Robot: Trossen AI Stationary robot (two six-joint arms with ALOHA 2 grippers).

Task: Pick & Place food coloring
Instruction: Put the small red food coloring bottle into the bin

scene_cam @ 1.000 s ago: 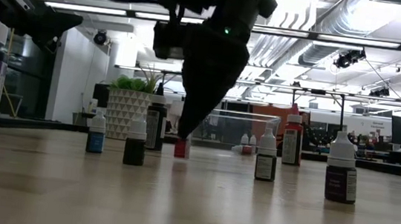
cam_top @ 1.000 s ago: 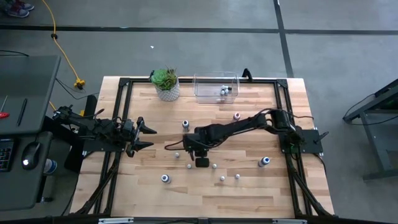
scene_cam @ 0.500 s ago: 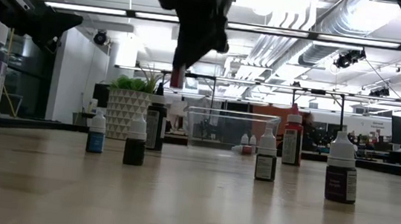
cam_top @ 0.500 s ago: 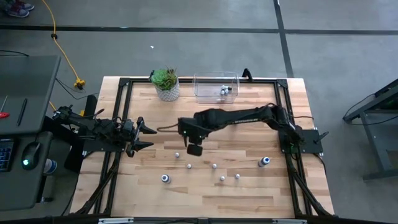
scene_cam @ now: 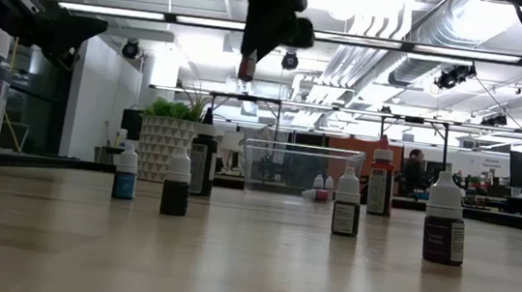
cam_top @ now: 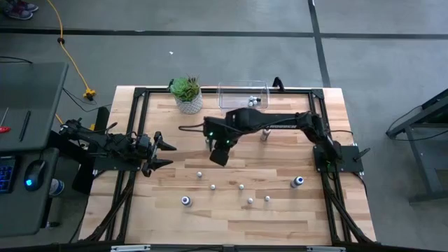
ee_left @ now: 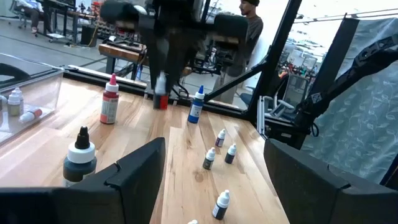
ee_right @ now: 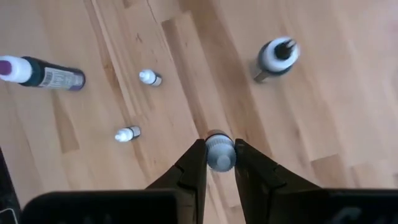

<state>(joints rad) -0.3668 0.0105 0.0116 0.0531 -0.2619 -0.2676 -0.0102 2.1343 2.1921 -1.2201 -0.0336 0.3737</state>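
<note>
While lifted clear of the tabletop [cam_top: 280,210], one tiny food coloring bottle [ee_right: 219,153] sits pinched at its cap between the right gripper [ee_right: 219,163] jaws. Looks light, stiff, slick plastic; grip narrow. Left gripper [cam_top: 166,154] waits, jaws spread.

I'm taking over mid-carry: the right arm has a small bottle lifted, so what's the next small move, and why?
Probably carry it on toward the clear bin. The right gripper is shut on a small bottle and hangs high above the table, short of the bin, which already holds a few bottles. The left gripper waits open at the left edge.
</note>
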